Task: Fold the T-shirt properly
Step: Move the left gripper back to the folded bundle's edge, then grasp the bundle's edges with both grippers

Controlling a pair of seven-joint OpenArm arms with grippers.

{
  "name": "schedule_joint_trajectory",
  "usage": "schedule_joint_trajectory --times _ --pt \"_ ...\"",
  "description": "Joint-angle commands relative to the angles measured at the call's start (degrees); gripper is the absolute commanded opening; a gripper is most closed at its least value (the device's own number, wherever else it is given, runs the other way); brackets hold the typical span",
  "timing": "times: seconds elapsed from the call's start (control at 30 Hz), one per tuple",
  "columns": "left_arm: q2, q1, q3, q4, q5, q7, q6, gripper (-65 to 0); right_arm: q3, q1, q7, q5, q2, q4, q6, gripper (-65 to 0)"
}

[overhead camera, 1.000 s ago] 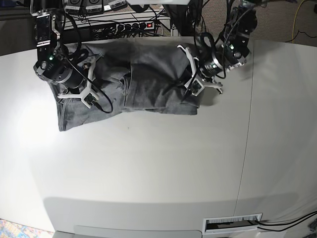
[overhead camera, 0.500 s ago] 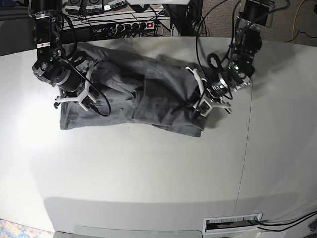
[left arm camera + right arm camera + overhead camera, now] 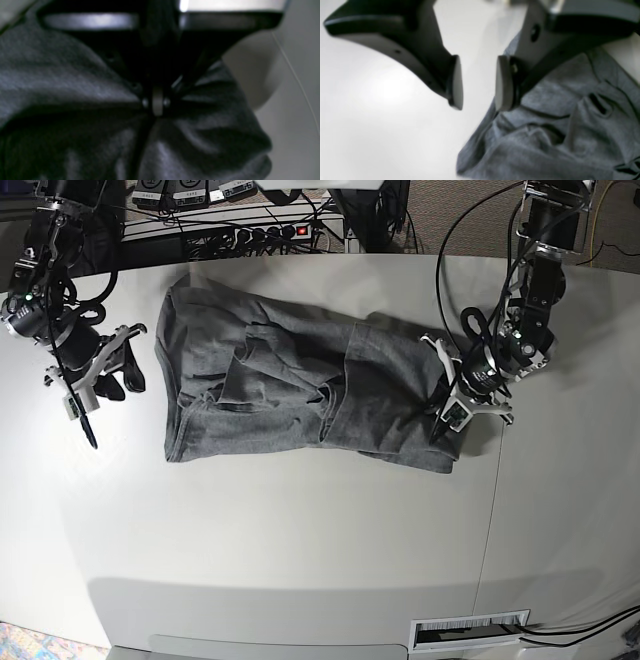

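White desk (image 3: 300,520): T-shirt (image 3: 300,380) lies crumpled across its far half. Right tool (image 3: 100,380) has let go, jaws apart, now clear of cloth; left tool (image 3: 445,415) stays clamped on T-shirt's edge. Refolding needed.

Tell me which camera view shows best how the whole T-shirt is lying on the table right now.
The base view: it shows the whole T-shirt spread and rumpled on the table, with the left gripper shut on its edge. The left wrist view shows only bunched cloth at the jaws; the right wrist view shows one wrinkled part beside the open right gripper.
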Motion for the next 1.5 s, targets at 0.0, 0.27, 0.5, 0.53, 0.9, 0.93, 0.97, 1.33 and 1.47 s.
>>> schedule_joint_trajectory --times 0.0,0.27,0.5,0.53,0.9,0.93,0.97,1.33,1.47 --pt "-1.09 1.18 0.13 -1.44 4.57 10.01 -1.51 -65.0 0.48 0.57 1.33 2.01 1.09 -0.52 -0.14 -41.6" --pt "-1.07 1.16 0.17 -1.44 2.25 10.03 -2.73 -65.0 0.48 7.3 -6.82 15.78 0.66 -13.84 -0.14 -41.3" --pt "-1.05 1.16 0.17 -1.44 2.23 10.01 -2.73 -65.0 -1.53 11.47 -10.75 21.46 0.7 -21.88 -0.14 -41.3" --pt "-0.96 1.16 0.17 -1.44 2.23 10.01 -2.75 -65.0 -2.62 12.04 -11.21 21.75 0.7 -22.84 -0.14 -41.3" --pt "-0.76 1.64 0.17 -1.44 2.25 10.05 -2.73 -65.0 -16.92 19.69 -12.35 21.62 0.46 -32.13 -0.14 -41.3" --pt "-0.76 1.64 0.17 -1.44 2.25 10.03 -2.73 -65.0 -17.16 19.91 -12.33 21.62 0.07 -32.44 -0.14 -41.3" --pt "-0.74 1.62 0.17 -1.44 2.23 10.01 -2.73 -65.0 -17.16 20.0 -12.35 21.59 -0.61 -32.5 -0.14 -41.3" --pt "-0.28 1.64 0.17 -1.44 1.79 10.08 -3.48 -65.0 -17.14 20.48 -19.23 22.23 -6.64 -32.44 -0.14 -48.6" --pt "-0.04 1.75 0.17 -1.44 -1.97 10.99 -7.21 -65.0 -15.91 22.01 -23.64 26.21 -6.62 -32.35 -0.14 -65.0"
